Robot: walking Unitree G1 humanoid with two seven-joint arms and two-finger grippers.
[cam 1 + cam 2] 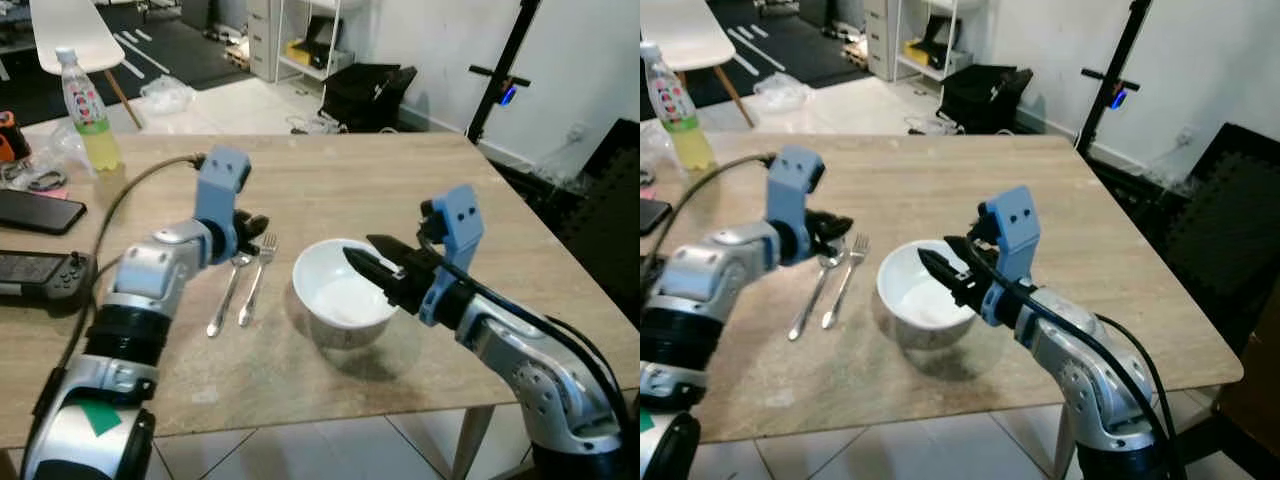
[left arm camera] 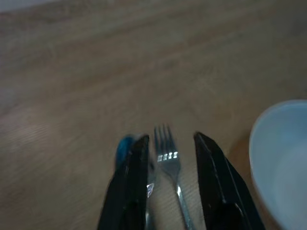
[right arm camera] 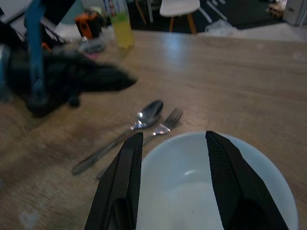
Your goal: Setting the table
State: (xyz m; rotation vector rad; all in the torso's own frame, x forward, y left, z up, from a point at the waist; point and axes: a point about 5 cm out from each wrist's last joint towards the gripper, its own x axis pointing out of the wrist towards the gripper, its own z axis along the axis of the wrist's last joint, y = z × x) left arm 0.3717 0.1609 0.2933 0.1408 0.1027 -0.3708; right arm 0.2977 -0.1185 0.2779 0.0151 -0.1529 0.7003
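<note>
The bowl [image 1: 343, 300] sits on the table [image 1: 400, 190], with fork [image 1: 256, 277] and spoon [image 1: 229, 290] just left (side by side). Right gripper [image 3: 173, 143] hovers over the bowl, jaws open; left gripper [image 2: 170, 143] straddles the fork, jaws open.

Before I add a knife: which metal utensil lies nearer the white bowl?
The silver fork, tines pointing away. The silver spoon lies on its far side from the white bowl.

right end effector [image 3: 170, 139] spread over white bowl [image 3: 225, 191], spoon [image 3: 139, 120], fork [image 3: 165, 125] beyond
</note>
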